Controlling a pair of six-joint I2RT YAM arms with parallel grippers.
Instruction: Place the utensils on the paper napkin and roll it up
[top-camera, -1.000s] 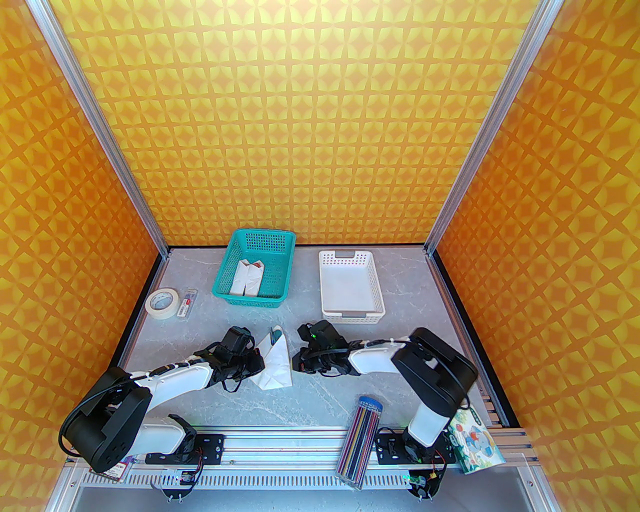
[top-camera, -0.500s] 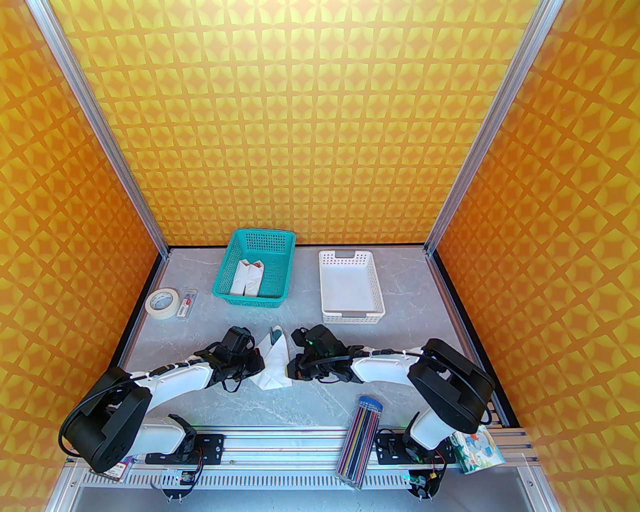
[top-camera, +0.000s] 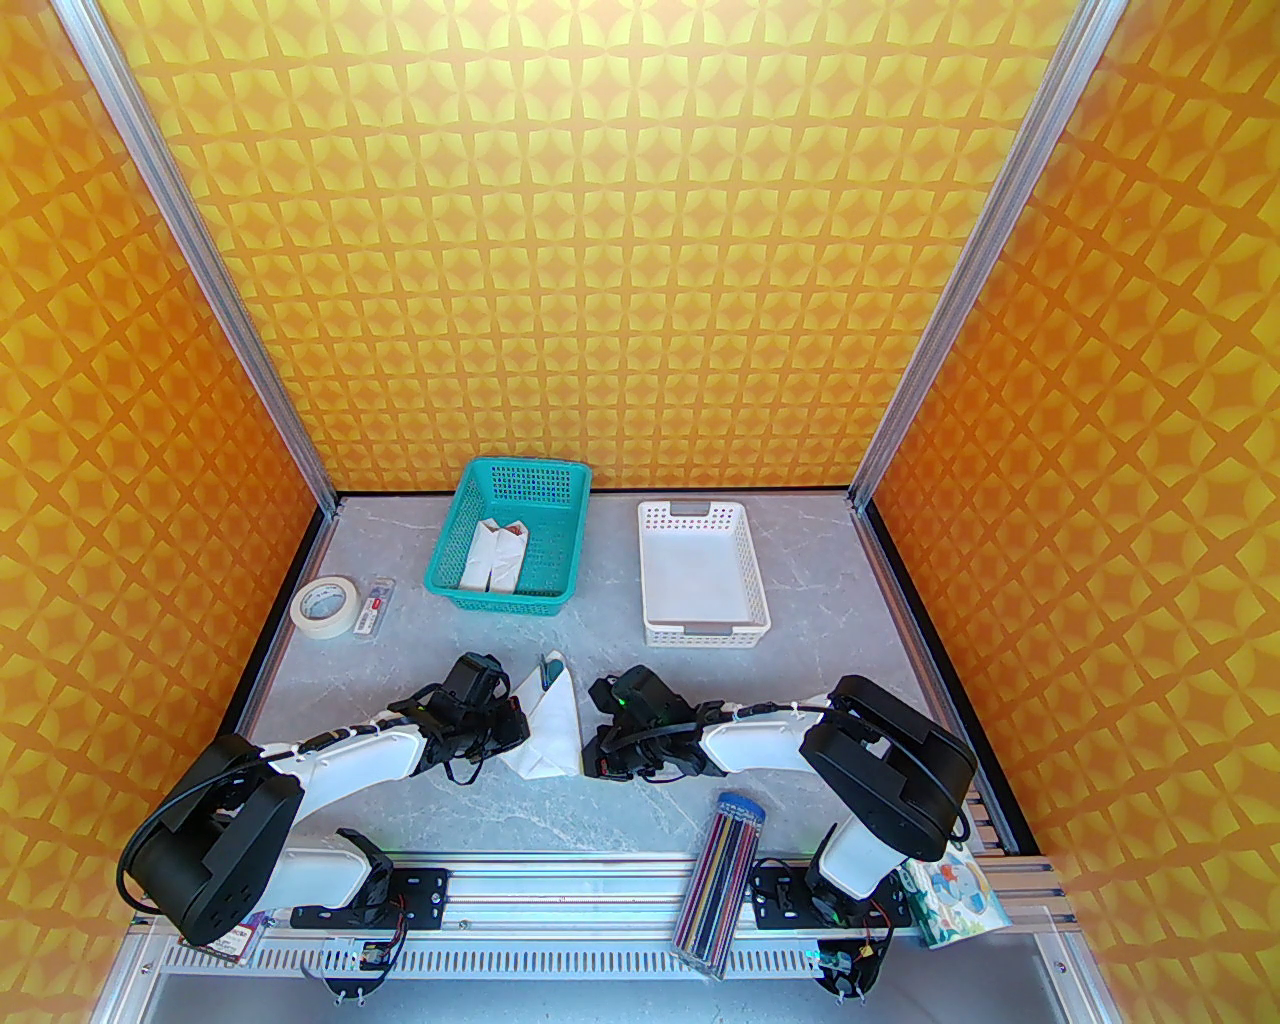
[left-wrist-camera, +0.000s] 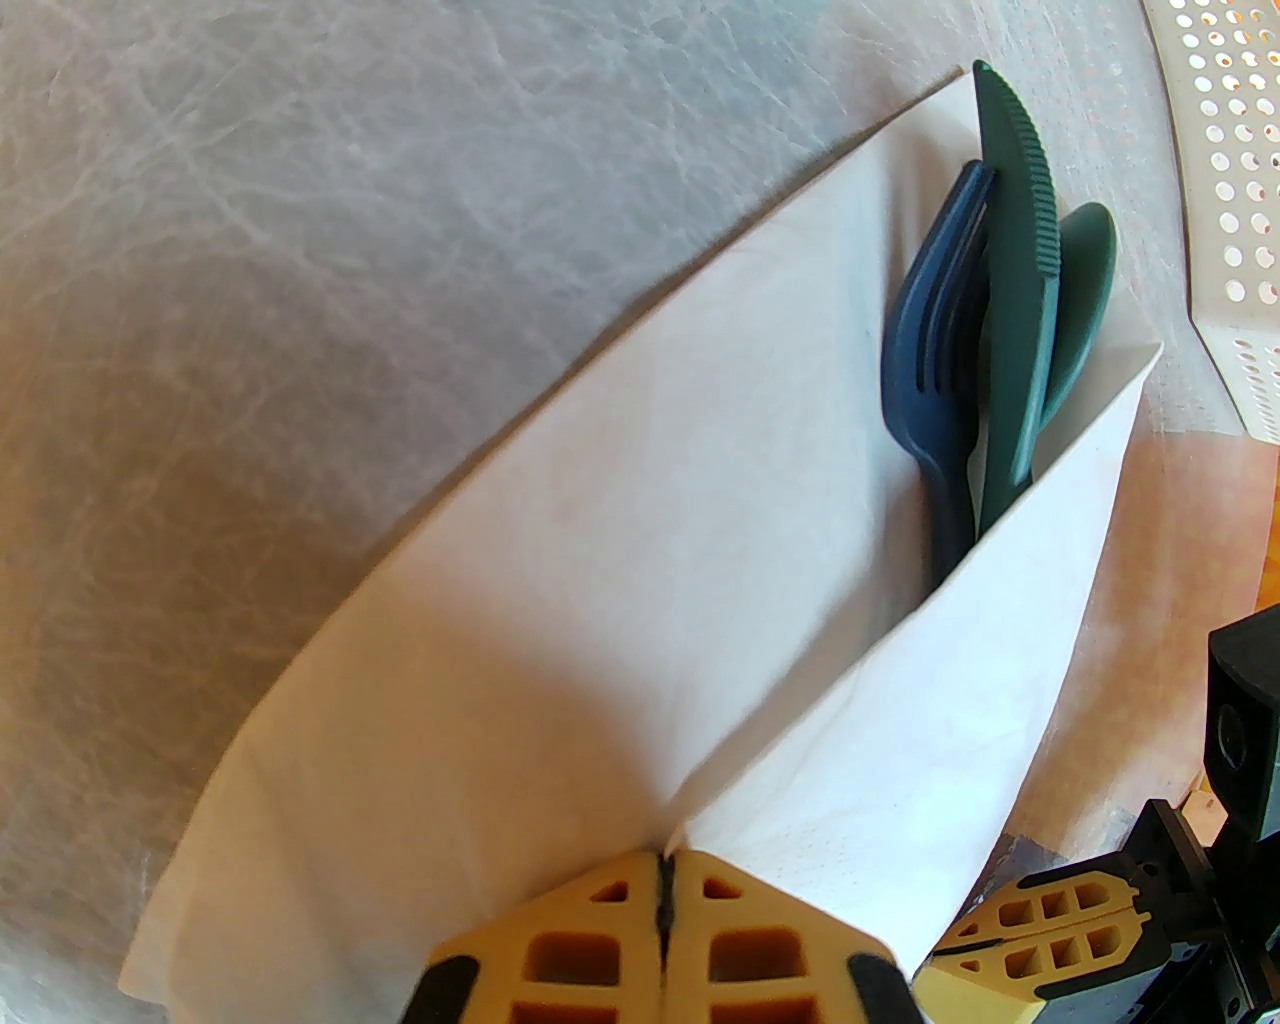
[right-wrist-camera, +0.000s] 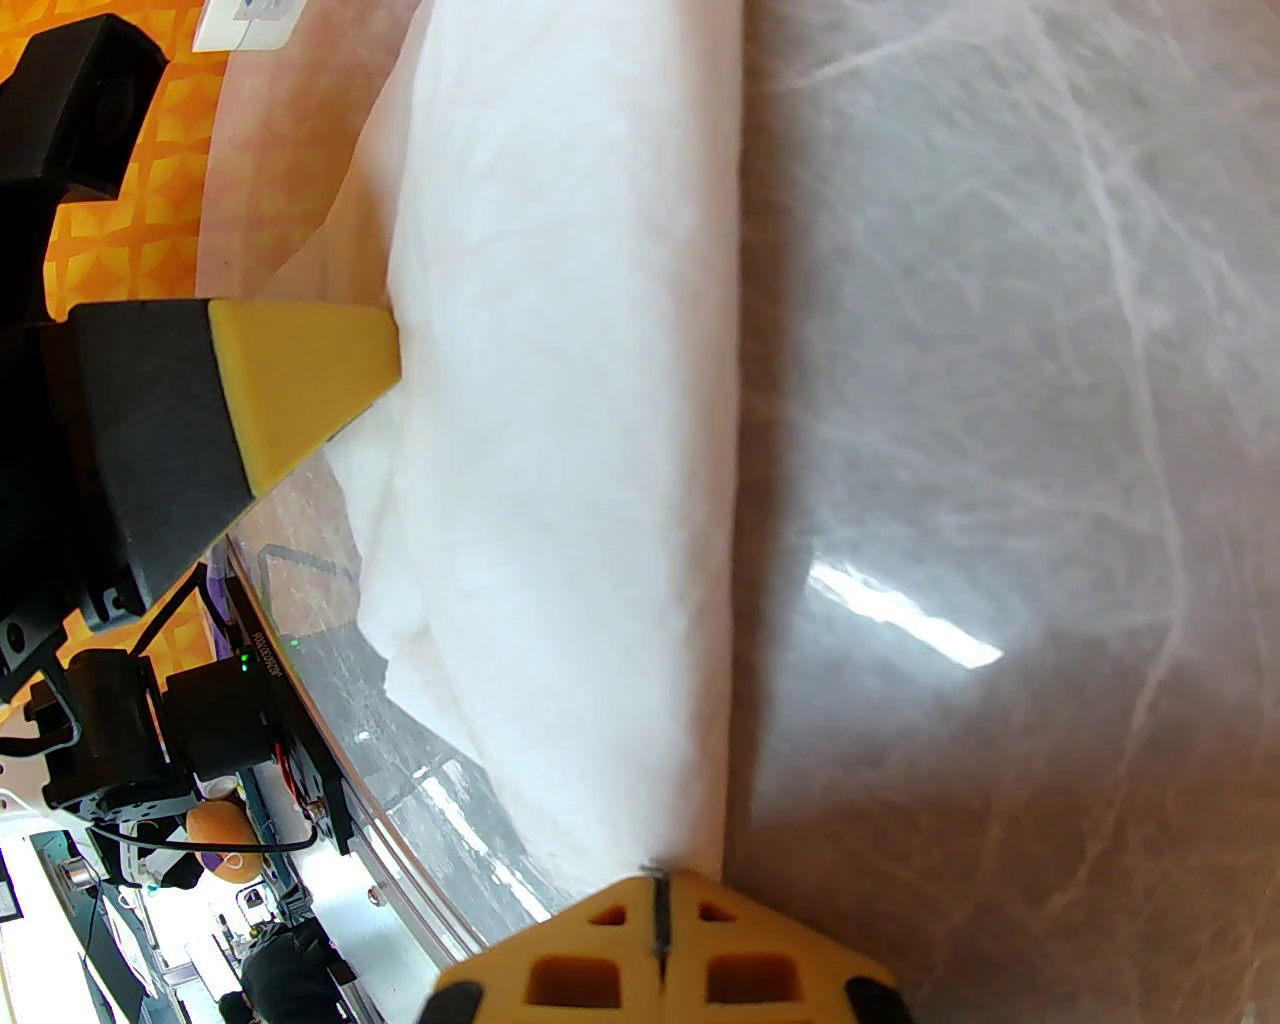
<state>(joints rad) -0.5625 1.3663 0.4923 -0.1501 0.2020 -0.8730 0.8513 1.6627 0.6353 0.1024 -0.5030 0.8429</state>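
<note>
Paper napkin (left-wrist-camera: 600, 600) around utensils (left-wrist-camera: 1015, 300); left gripper (left-wrist-camera: 665, 858) pinches it, right gripper (right-wrist-camera: 660, 880) closed alongside; pencils (top-camera: 722, 880) nearby.

the left arm (top-camera: 345, 748) and right arm (top-camera: 755, 735) have white shells, bulky black joints and looped black cables; left pincer (left-wrist-camera: 665, 870) and right pincer (right-wrist-camera: 660, 885) are yellow with hollow cells.

Worktop (top-camera: 600, 820) bare between paper napkin (top-camera: 550, 730) and pencil case (top-camera: 722, 880). Far side: teal basket (top-camera: 500, 598) and white tray (top-camera: 706, 632) obstruct, open lane between them. Tape roll (top-camera: 325, 603) far left.
</note>
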